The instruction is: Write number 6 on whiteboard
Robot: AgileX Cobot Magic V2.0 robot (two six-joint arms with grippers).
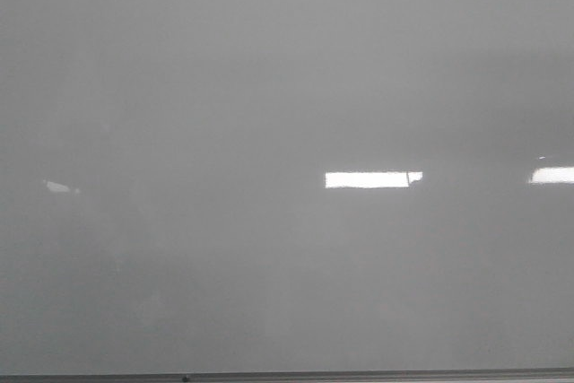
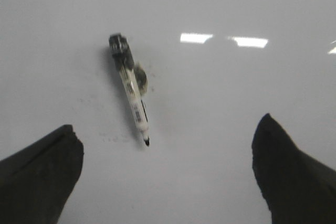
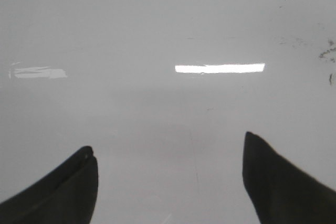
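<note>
The whiteboard [image 1: 269,266] fills the front view, glossy grey with bright reflections; no arm shows there. No drawn 6 shows on it in any view. In the left wrist view a white marker [image 2: 131,88] with a black tip lies on the whiteboard [image 2: 220,129], tip toward the fingers. My left gripper [image 2: 168,153] is open and empty, hanging above the board just short of the marker's tip. My right gripper [image 3: 168,166] is open and empty over the bare whiteboard [image 3: 157,114].
The board's thin grey frame edge [image 1: 359,374] runs along the bottom of the front view. A small round smudge or object [image 2: 140,76] sits beside the marker. Faint dark ink specks [image 3: 325,53] mark the board in the right wrist view.
</note>
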